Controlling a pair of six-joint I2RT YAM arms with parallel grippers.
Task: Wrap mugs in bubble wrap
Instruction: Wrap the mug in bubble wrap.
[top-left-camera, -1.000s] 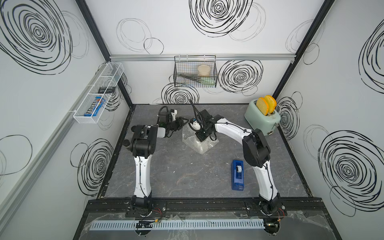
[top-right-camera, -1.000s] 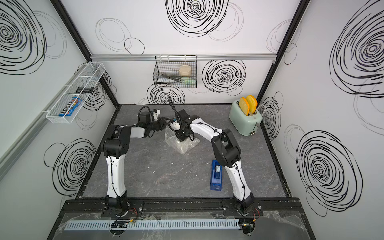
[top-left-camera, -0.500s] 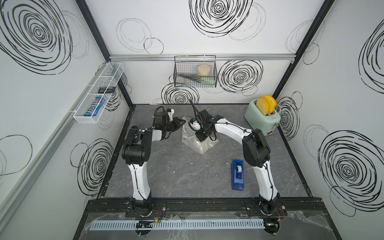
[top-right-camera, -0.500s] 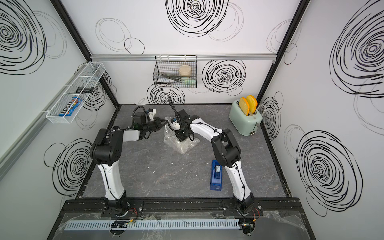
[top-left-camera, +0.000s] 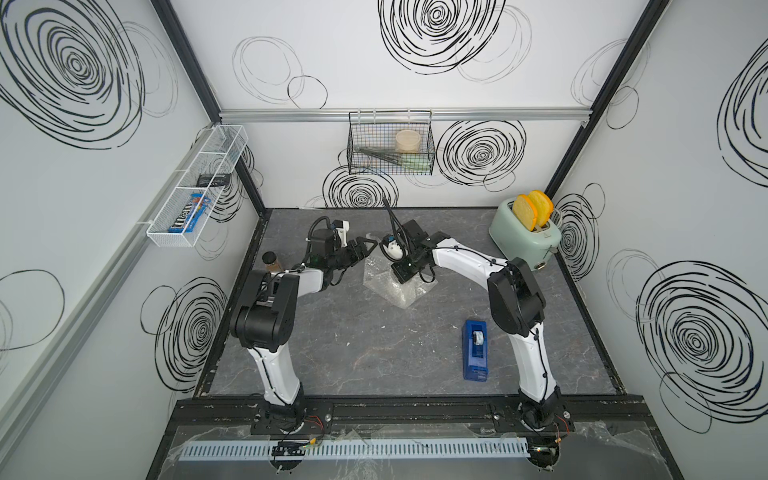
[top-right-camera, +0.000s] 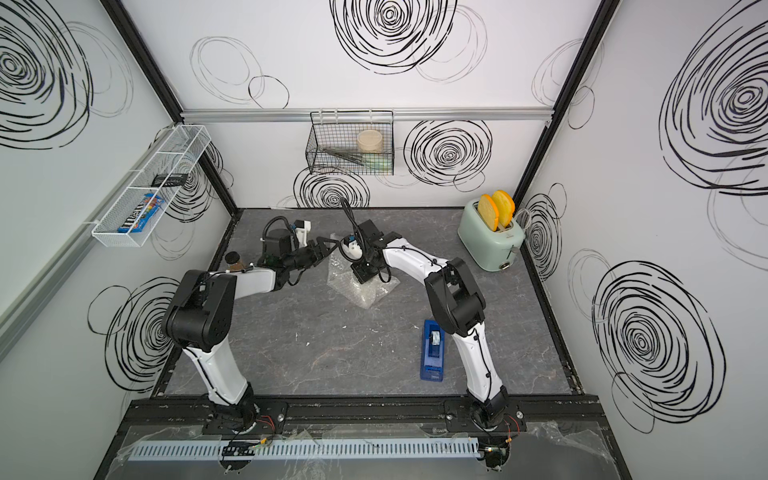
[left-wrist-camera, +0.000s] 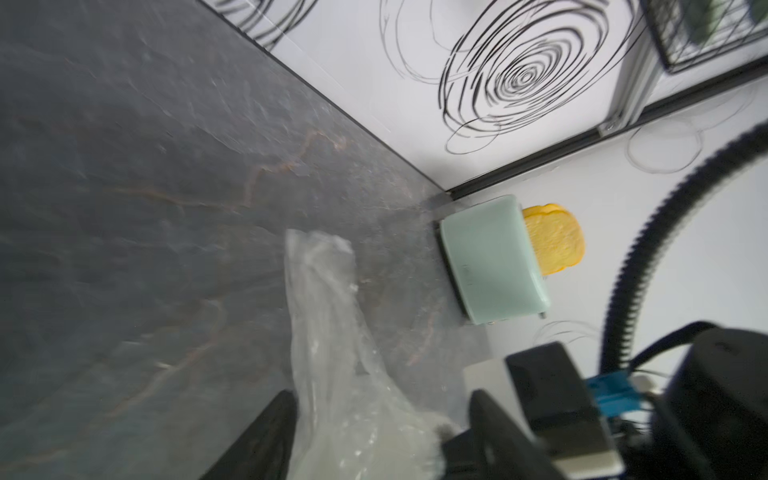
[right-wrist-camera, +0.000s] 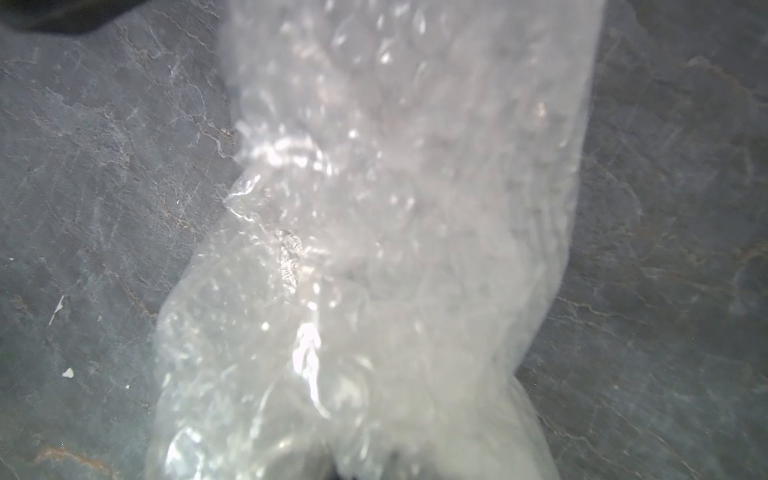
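Your left arm has swung its elbow back toward the near left over the last second, while the right arm has kept its place. The left end effector (top-left-camera: 368, 248) sits at the far left edge of the bubble wrap (top-left-camera: 399, 291). The left wrist view shows it released: its two dark fingers (left-wrist-camera: 266, 436) stand wide apart, with a crumpled fold of the plastic rising between them, not pinched. The right end effector (top-left-camera: 405, 272) points down onto the middle of the sheet and is clenched. In the right wrist view the bubble wrap (right-wrist-camera: 374, 208) runs straight up into it and fills most of the picture, so it is grasping the plastic. The sheet lies bunched on the grey bench (top-left-camera: 353, 353), about the middle and a little toward the far side, in both top views. You cannot make out the mug under the plastic. A blue tape dispenser (top-left-camera: 475, 349) lies to the near right of the sheet, well apart from it, just beside the right arm. A mint toaster (top-left-camera: 525, 239) with two slices standing in it is in the far right corner.
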